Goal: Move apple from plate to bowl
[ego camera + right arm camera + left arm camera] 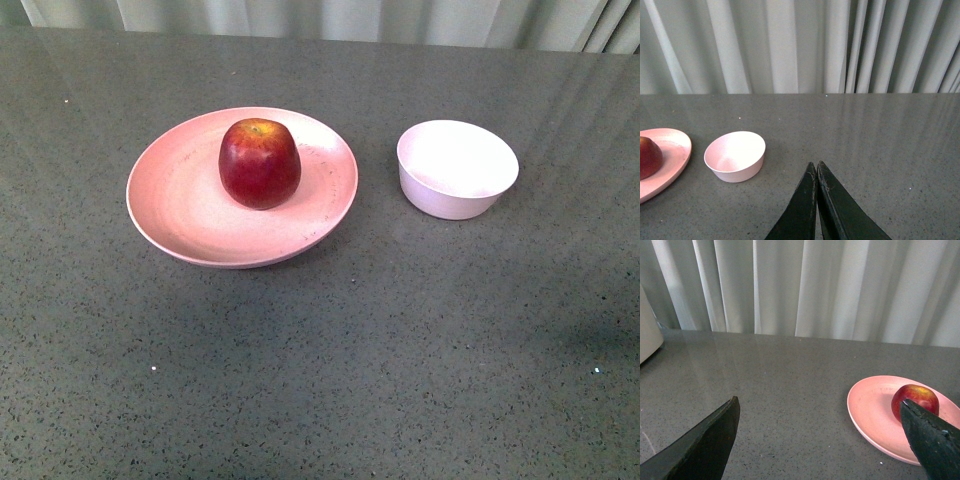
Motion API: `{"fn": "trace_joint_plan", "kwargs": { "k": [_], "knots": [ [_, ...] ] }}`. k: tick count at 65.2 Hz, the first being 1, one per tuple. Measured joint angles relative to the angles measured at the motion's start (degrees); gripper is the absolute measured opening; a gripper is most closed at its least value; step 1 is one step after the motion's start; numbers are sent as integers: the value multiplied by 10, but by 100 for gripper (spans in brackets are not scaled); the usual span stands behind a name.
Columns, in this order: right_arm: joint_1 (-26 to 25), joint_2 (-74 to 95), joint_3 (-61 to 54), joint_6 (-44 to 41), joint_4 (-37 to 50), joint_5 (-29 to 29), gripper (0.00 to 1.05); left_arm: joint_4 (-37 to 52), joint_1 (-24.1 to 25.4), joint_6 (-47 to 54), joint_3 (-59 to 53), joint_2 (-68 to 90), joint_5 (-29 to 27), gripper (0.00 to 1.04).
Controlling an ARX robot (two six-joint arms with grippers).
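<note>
The dark-red apple (260,163) stands upright in the middle of the wide pink plate (175,205), left of centre in the front view. The small pale bowl (457,169) stands empty just right of the plate, apart from it. Neither arm shows in the front view. In the left wrist view my left gripper (820,402) is open and empty, its jaws wide apart, with the plate (870,410) and apple (915,397) ahead beside one finger. In the right wrist view my right gripper (816,164) is shut and empty, off to the side of the bowl (735,156) and the plate (667,160).
Everything rests on a dark grey speckled table (350,360). Pale curtains (330,18) hang behind its far edge. A whitish object (647,327) shows at the edge of the left wrist view.
</note>
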Motion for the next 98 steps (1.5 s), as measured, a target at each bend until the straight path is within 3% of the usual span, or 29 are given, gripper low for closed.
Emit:
{"fn": "trace_joint_plan", "kwargs": {
  "k": [11,18,33,43,44,45,47,49,54,65,74,98],
  "knots": [
    [0,-1,0,0,0,0,3,0,0,0,0,0,0,96],
    [0,-1,0,0,0,0,29,0,0,0,0,0,0,96],
    [0,-1,0,0,0,0,74,0,0,0,0,0,0,96],
    [0,-1,0,0,0,0,97,0,0,0,0,0,1,96],
    [0,-1,0,0,0,0,97,-15,7,-5,4,9,25,96],
    [0,-1,0,0,0,0,95,-70,27,-13,26,33,98,96],
    [0,-1,0,0,0,0,95,-137,47,-28,62,98,186,96],
    [0,-1,0,0,0,-2,96,-150,47,-42,85,171,250,96],
    [0,-2,0,0,0,-2,96,-91,23,-63,111,290,289,96],
    [0,-2,0,0,-1,0,96,102,-55,-106,175,518,236,96],
    [0,-2,0,0,-1,0,96,209,-104,-120,236,673,187,96],
    [0,-2,0,0,-1,0,96,261,-170,-133,398,933,96,96]
  ]
}}
